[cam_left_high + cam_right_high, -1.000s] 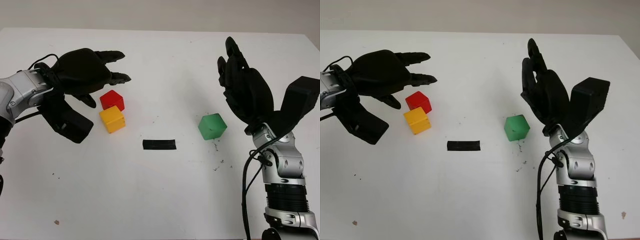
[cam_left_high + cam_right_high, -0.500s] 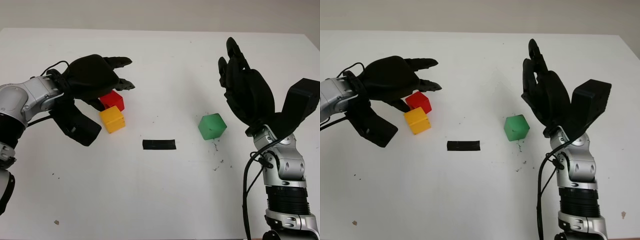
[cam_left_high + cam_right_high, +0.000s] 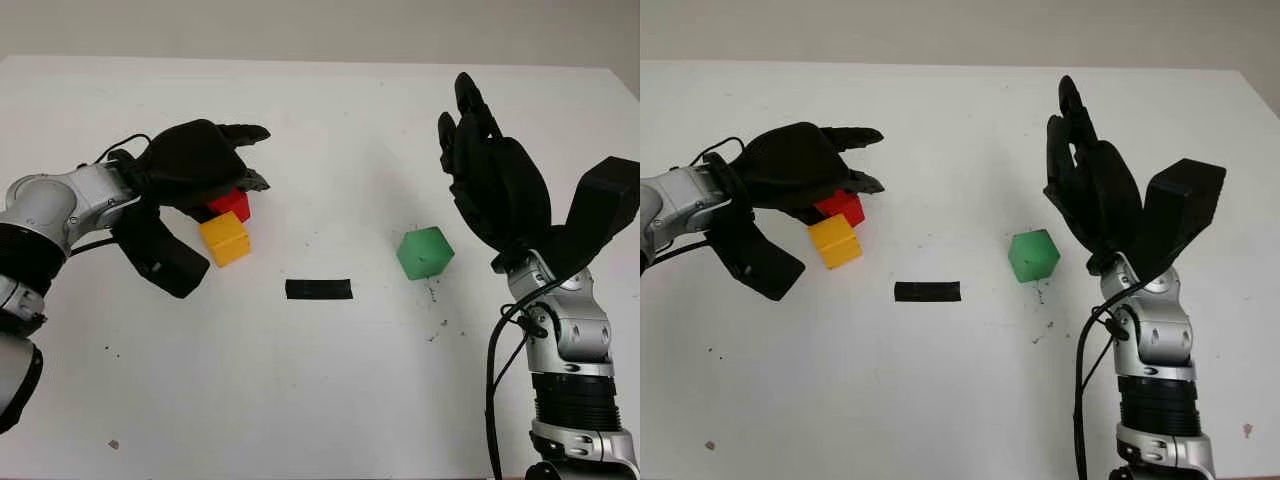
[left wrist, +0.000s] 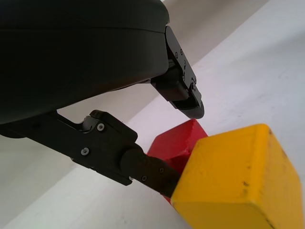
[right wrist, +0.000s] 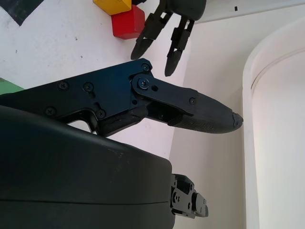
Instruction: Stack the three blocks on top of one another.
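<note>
**Left hand over red block, nothing stacked**

Left hand (image 3: 200,165): fingers (image 4: 183,93) uncurled, bracketing the small red plastic cube (image 3: 232,203), not pinching. It touches the yellow plastic cube (image 3: 224,238), so closing may nudge that one. Green plastic cube (image 3: 425,252) tilted, toward white bench's (image 3: 320,380) right edge. Right hand (image 3: 490,180) open, raised beside it.
</note>
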You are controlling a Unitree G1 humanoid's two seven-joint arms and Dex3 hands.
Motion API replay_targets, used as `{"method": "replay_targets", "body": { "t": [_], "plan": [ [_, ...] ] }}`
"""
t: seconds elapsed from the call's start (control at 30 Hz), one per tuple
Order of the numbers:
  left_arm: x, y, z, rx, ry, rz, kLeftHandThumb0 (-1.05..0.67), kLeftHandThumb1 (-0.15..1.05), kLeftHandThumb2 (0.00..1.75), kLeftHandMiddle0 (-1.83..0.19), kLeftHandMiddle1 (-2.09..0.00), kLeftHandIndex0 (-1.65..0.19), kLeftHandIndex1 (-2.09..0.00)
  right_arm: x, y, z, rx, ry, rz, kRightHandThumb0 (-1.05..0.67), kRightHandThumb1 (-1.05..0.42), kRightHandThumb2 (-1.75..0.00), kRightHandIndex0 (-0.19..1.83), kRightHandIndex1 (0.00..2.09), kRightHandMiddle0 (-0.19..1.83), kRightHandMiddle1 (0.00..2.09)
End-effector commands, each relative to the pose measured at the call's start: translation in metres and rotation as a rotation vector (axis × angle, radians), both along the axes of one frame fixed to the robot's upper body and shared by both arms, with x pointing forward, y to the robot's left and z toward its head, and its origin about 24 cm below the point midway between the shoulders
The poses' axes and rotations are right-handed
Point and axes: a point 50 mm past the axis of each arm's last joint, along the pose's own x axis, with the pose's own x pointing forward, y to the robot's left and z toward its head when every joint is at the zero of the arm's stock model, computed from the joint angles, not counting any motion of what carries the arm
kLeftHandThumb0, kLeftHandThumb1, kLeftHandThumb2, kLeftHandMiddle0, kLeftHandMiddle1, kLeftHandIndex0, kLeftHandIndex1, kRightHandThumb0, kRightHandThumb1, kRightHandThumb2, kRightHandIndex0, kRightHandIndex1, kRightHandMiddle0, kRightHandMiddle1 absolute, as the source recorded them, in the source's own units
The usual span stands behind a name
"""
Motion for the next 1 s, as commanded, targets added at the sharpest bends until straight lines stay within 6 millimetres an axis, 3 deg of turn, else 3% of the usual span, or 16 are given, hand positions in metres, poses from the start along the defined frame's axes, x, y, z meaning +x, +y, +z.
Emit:
{"method": "replay_targets", "body": {
  "t": [0.0, 0.17, 0.27, 0.33, 0.8, 0.97],
  "plan": [
    [0.002, -0.001, 0.006, 0.023, -0.017, 0.005, -0.53, 0.84, 0.06, -0.2, -0.05, -0.65, -0.08, -0.003, -0.003, 0.003, -0.007, -0.015, -0.003, -0.74, -1.05, -0.73, -0.19, 0.0, -0.19, 0.0],
    [0.002, 0.001, 0.005, 0.008, -0.042, -0.022, -0.48, 0.87, 0.07, -0.27, -0.08, -0.88, -0.19, -0.002, -0.002, 0.002, -0.012, -0.018, 0.0, -0.73, -1.05, -0.74, -0.19, 0.0, -0.19, 0.0],
    [0.002, 0.003, 0.006, 0.012, -0.043, -0.018, -0.44, 0.93, 0.06, -0.3, -0.06, -0.72, -0.69, -0.002, -0.002, 0.002, -0.002, -0.017, -0.001, -0.73, -1.05, -0.74, -0.19, 0.0, -0.19, 0.0],
    [0.003, 0.004, 0.007, 0.036, -0.053, -0.01, -0.41, 0.94, 0.06, -0.29, -0.05, -0.64, -0.82, -0.001, -0.002, 0.002, 0.0, -0.014, -0.002, -0.73, -1.05, -0.74, -0.19, 0.0, -0.19, 0.0],
    [0.004, 0.003, 0.015, 0.098, -0.118, -0.01, -0.38, 0.91, 0.05, -0.35, -0.06, -0.64, -0.74, -0.001, -0.001, 0.002, -0.008, -0.019, -0.002, -0.73, -1.05, -0.74, -0.19, 0.0, -0.19, 0.0],
    [0.004, 0.004, 0.041, -0.053, -0.178, 0.002, -0.45, 0.96, 0.07, -0.33, -0.05, -0.62, -0.76, -0.001, 0.0, 0.002, -0.002, -0.016, -0.009, -0.72, -1.05, -0.73, -0.19, 0.0, -0.19, 0.0]
  ]
}}
